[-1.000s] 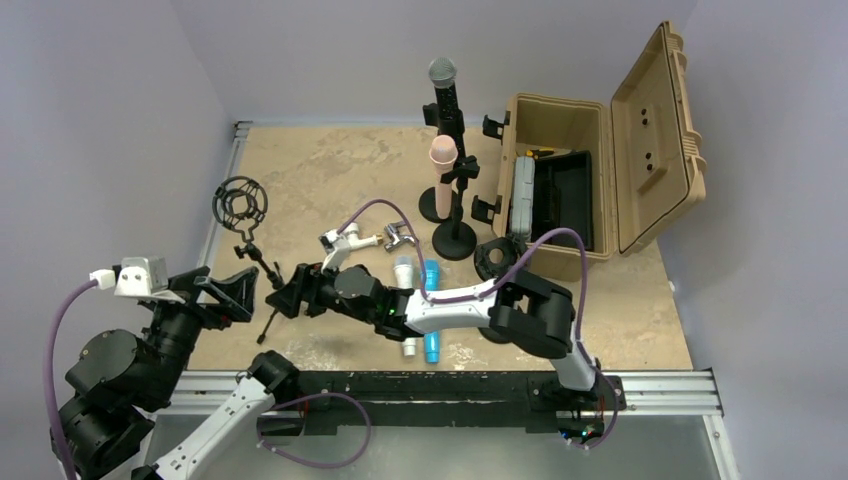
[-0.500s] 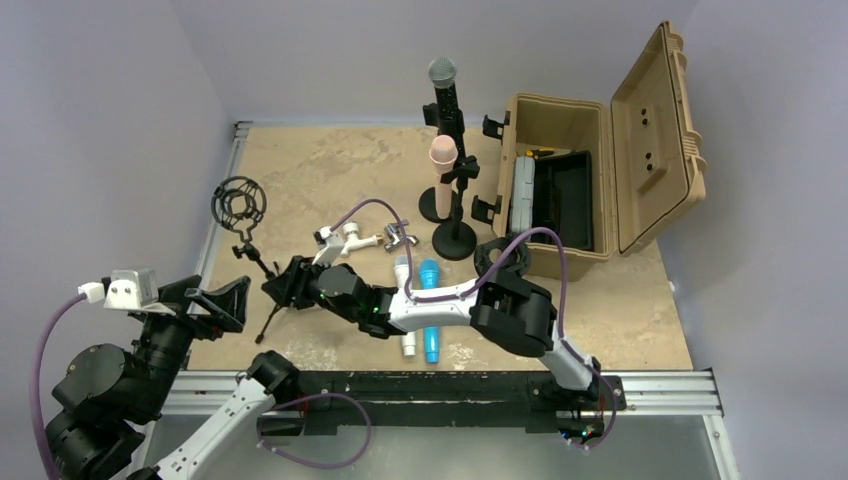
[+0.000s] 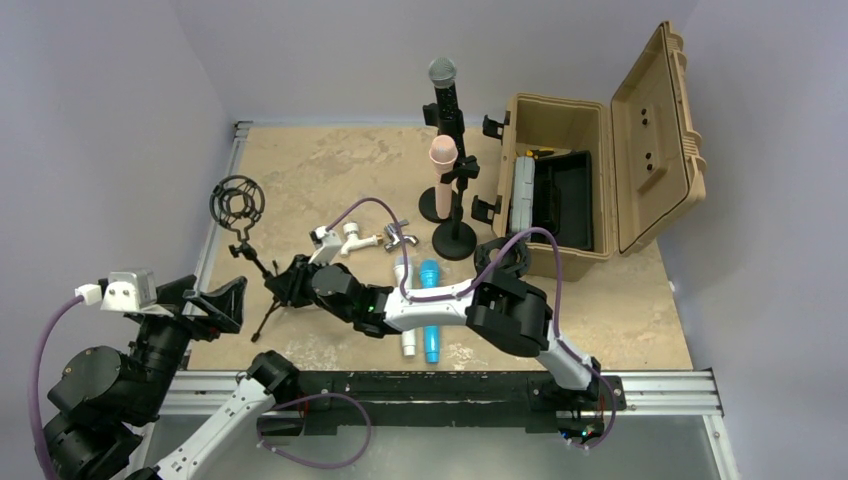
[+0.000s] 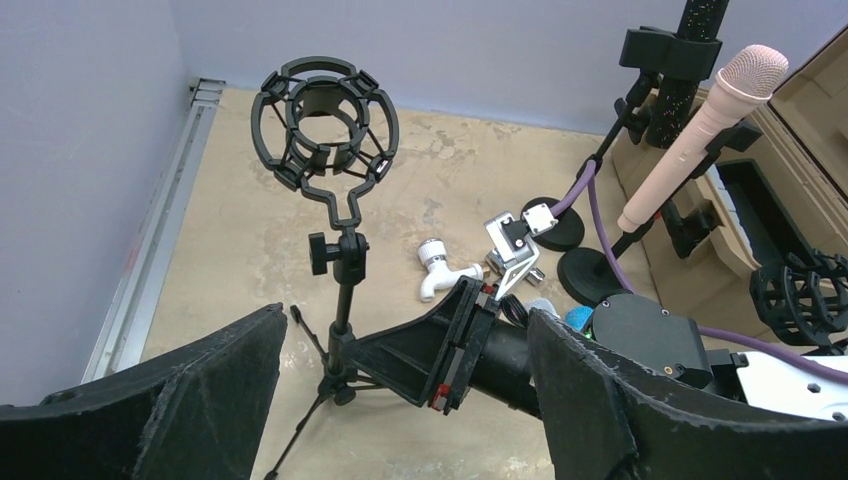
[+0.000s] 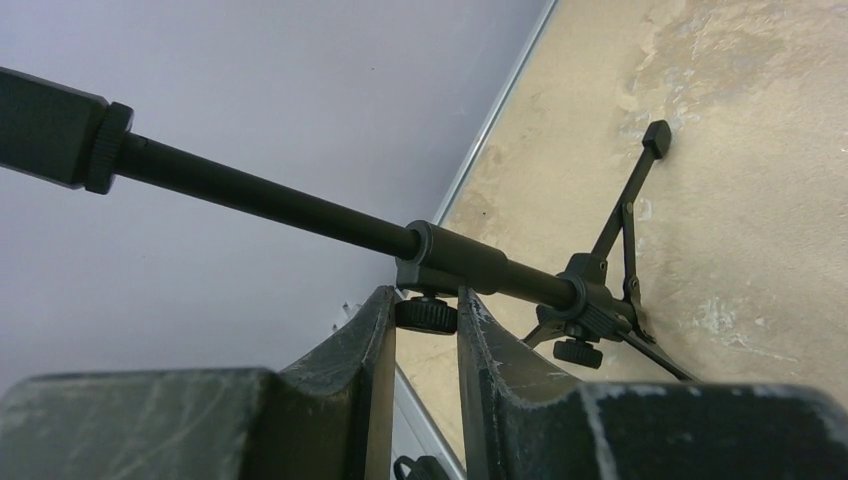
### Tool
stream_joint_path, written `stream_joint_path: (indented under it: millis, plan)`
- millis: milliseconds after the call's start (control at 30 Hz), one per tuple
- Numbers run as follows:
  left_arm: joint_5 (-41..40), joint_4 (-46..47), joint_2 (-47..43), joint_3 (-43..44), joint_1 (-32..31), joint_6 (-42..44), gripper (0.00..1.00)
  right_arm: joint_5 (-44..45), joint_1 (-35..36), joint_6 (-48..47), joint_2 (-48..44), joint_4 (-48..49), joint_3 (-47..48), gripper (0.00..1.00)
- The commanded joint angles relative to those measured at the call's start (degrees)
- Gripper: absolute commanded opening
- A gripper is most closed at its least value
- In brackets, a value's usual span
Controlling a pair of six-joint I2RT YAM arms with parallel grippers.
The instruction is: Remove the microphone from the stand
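A black tripod stand (image 3: pixel 262 272) with an empty shock-mount ring (image 3: pixel 238 205) stands at the left; the ring (image 4: pixel 325 125) tops the pole (image 4: pixel 345 290) in the left wrist view. My right gripper (image 3: pixel 287 285) is shut on the small knob under the stand's pole (image 5: pixel 300 210), fingertips (image 5: pixel 428 300) pinching it. My left gripper (image 3: pixel 215 300) hangs open near the table's front left, apart from the stand, jaws wide (image 4: pixel 405 330). A pink microphone (image 3: pixel 442 160) and a black microphone (image 3: pixel 445 95) sit upright in stands at the back.
A white microphone (image 3: pixel 409 340) and a blue microphone (image 3: pixel 431 340) lie under the right arm. A white tap fitting (image 3: pixel 345 238) lies mid-table. An open tan case (image 3: pixel 600 170) stands at the right, a second shock mount (image 3: pixel 497 255) beside it.
My right gripper, already at the tripod stand, closed on its knob. The left arm drew back slightly toward the table's front, still open.
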Motion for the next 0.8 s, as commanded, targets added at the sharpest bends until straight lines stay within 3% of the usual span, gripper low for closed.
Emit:
stream_joint_path:
  millis: [0,67,767]
  plan:
    - [-1.0,1.0,0.8,1.3,-0.2,1.8,0.88,2.7,0.1,-2.7,0.3,-0.6,3.1,0.07]
    - [-1.2,0.8,1.0,1.5,-0.1,2.1,0.88,2.8,0.1,-4.5,0.6,-1.4,3.4,0.00]
    - [-2.9,-0.5,1.9,3.0,-0.1,3.8,0.88,20.7,1.7,-31.5,6.3,-17.0,10.4,0.00]
